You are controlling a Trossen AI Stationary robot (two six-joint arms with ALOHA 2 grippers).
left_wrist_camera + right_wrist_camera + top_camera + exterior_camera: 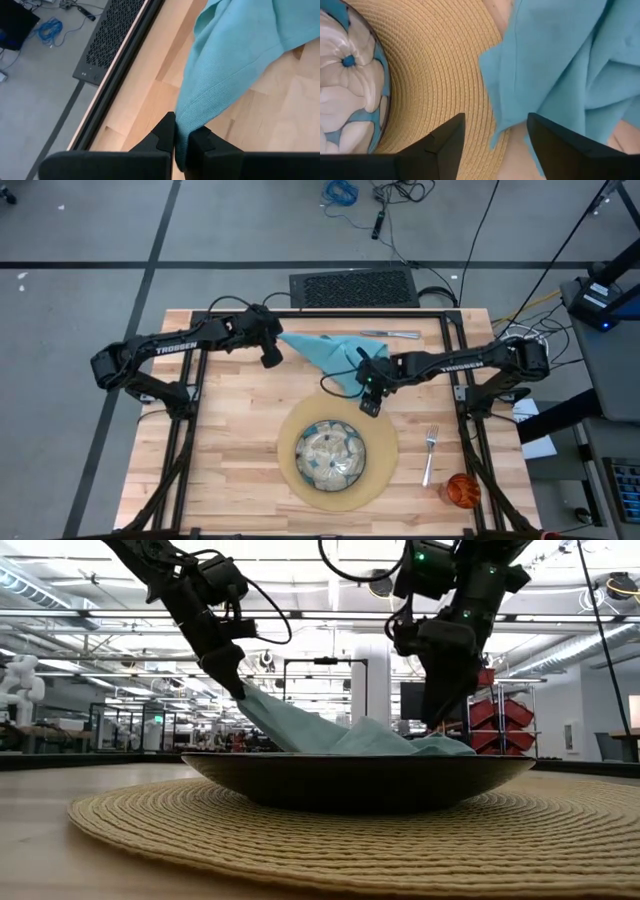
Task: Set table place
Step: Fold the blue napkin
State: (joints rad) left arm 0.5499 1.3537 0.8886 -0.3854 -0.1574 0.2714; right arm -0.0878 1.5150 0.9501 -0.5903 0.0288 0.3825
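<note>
Broadly, the step in hand looks like spreading and placing the napkin, and it will go best if the 2 arms work the cloth flat before letting go. Largest first: the table (pixel 230 470) is a pale butcher-block top of jointed planks with a black frame at its edges. On its near half sits the round placemat (pixel 385 465), tan and coiled in woven rings, with the plate (pixel 332 458) centred on it, a glazed shallow dish painted with white petals on blue-green. Behind the mat lies the napkin (pixel 325 350), a soft teal cloth, rumpled and drawn out toward the left arm, its near edge lapping the mat's rim in the right wrist view. The fork (pixel 430 455) lies on bare wood right of the mat, the orange cup (pixel 461 491) near the right front corner, and another piece of cutlery (pixel 390 334) at the far edge.

The left gripper (pixel 180 142) is clamped tight on a corner of the napkin, lifting it. The right gripper (pixel 495 135) hovers over the cloth's edge with fingers half open, holding nothing. A good next move, I judge, is for the right to pinch the free edge low, then both pull gently apart so the limp fabric does not bunch or drag the mat.
</note>
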